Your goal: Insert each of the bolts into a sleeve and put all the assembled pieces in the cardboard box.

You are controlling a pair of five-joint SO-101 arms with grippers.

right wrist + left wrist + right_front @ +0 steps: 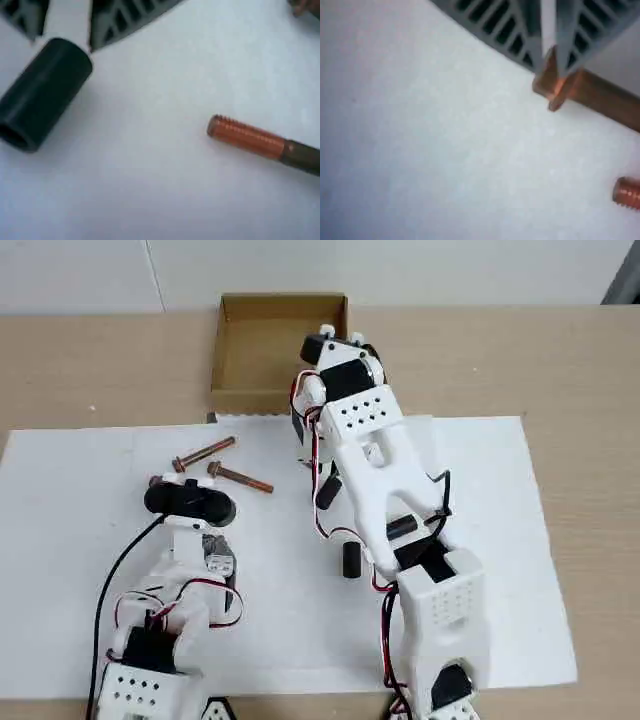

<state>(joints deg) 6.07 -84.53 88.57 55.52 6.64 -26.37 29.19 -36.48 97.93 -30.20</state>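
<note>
The left claw [555, 55] sits low over the white sheet [420, 150], right at the head of a copper bolt [600, 97] whose shank runs off to one side of it. I cannot tell whether this claw is pinching that bolt or only standing over it. A stray bolt tip [627, 191], threaded, lies near this claw but apart from it. The right claw [61, 30] is spread and grips nothing. A black sleeve [42, 92] lies on its side on the sheet just below the claw's opening, one end close against the tips. A long bolt [250, 137] rests off to the side of this claw, apart from the sleeve, its threaded end towards the sleeve. From above, two spare sleeves [351, 560] lie behind the right claw, beside its arm, and the cardboard box [260, 345] stands on the wooden worktop [80, 360] just beyond that claw, off the sheet.
</note>
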